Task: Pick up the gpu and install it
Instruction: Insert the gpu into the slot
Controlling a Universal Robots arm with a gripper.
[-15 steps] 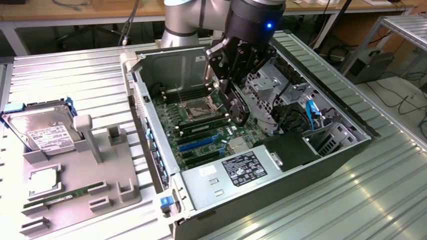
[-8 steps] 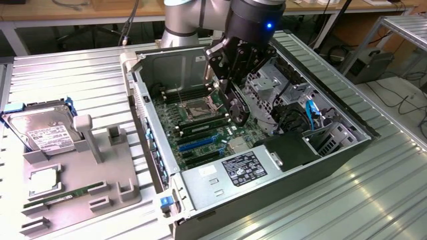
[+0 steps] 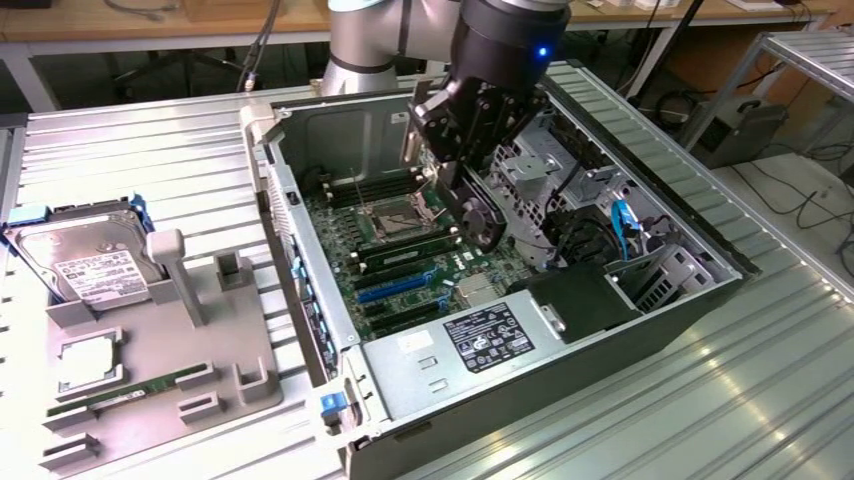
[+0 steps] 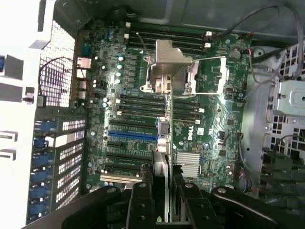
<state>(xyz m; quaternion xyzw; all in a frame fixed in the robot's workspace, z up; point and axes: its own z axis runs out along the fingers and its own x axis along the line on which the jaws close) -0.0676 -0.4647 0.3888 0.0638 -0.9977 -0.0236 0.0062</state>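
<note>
My gripper [image 3: 463, 185] hangs inside the open computer case [image 3: 280, 200], above the motherboard [image 4: 200, 133]. It is shut on the gpu [image 3: 481, 225], a thin dark card that points down at the board. In the wrist view the gpu [image 4: 161, 176] shows edge-on as a narrow silvery strip between the two black fingers [image 4: 141, 195], over the expansion slots near the blue slot [image 4: 133, 136]. The card is above the slots, not seated in one.
A grey fixture tray [image 3: 160, 340] at the exterior view's left holds a silver hard drive [image 3: 87, 260], a processor chip [image 3: 87, 365] and a green memory stick [image 3: 127, 393]. In the case are the power supply [image 3: 487, 338], a drive cage [image 3: 534, 165] and loose cables [image 3: 621, 225].
</note>
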